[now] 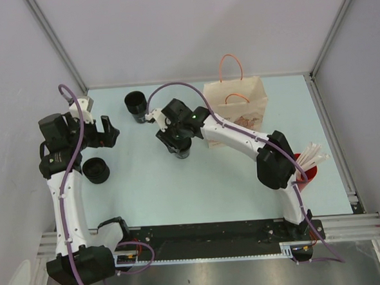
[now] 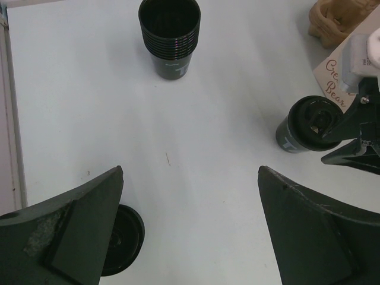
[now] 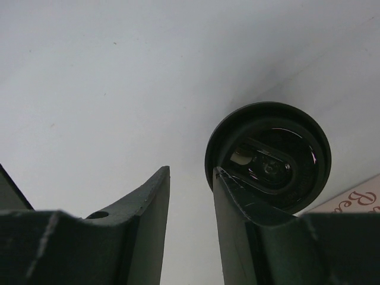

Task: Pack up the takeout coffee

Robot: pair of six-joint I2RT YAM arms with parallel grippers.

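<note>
Coffee cup (image 1: pixel 183 150) is standing upright on the pale desk (image 1: pixel 199 193), lidded, right under the right end effector (image 1: pixel 177 135) and just beside the paper bag (image 1: pixel 236 104). Thing is, in the wrist view the cup isn't between the fingers. Its round lid (image 3: pixel 267 157) sits off to the bag side, outside the finger there and maybe touching it, while the jaws are only a narrow gap apart with nothing in them. So I reckon it has to open wider and shift toward the bag before it can grab. Left end effector (image 2: pixel 190 178) is spread wide, empty, well away. Cup is dark with pale lettering on its side, the lid glossy plastic with an oval recess. The bag is brown kraft paper with thin orange cord handles.
</note>
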